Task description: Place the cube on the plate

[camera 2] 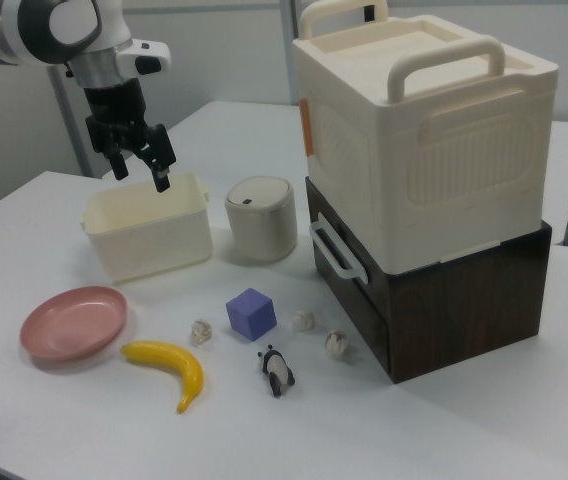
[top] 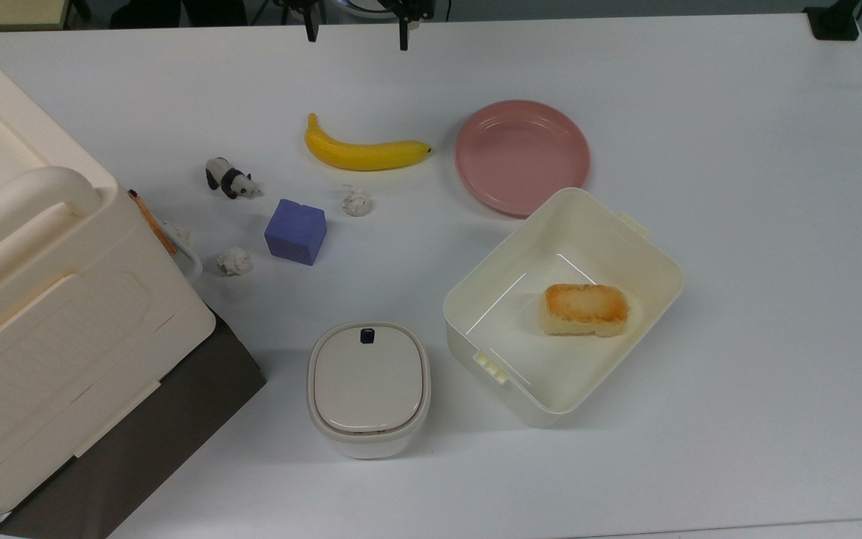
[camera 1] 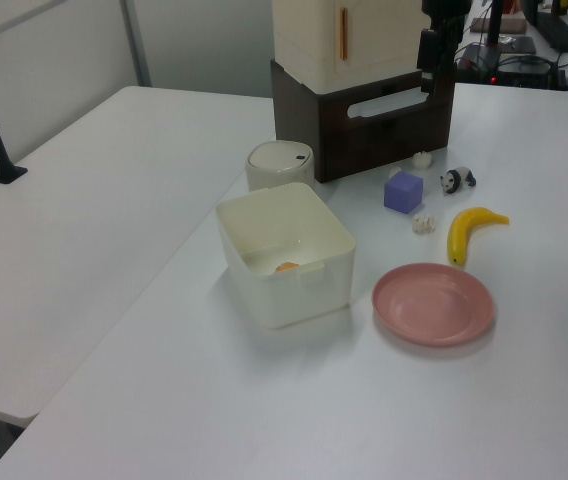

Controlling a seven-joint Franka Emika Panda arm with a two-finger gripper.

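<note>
The blue-purple cube [top: 295, 231] rests on the white table, left of centre in the top view, between two crumpled paper balls. The round pink plate [top: 521, 156] lies empty to the top view's right of the banana, near the cream container's corner. My gripper [top: 357, 36] hangs open and empty at the top view's upper edge, well away from both. In the right view the gripper [camera 2: 142, 168] is raised above the cream container, with the cube [camera 2: 252, 313] and the plate [camera 2: 74, 321] lower on the table. The left view has the cube [camera 1: 403, 192] beyond the plate [camera 1: 432, 303].
A banana [top: 364, 153], a toy panda [top: 230, 179] and paper balls [top: 357, 201] lie around the cube. A cream container [top: 595, 239] holds a toasted bread block [top: 585, 308]. A white lidded bin [top: 368, 385] and a tall cream box on a brown base [top: 49, 299] stand nearby.
</note>
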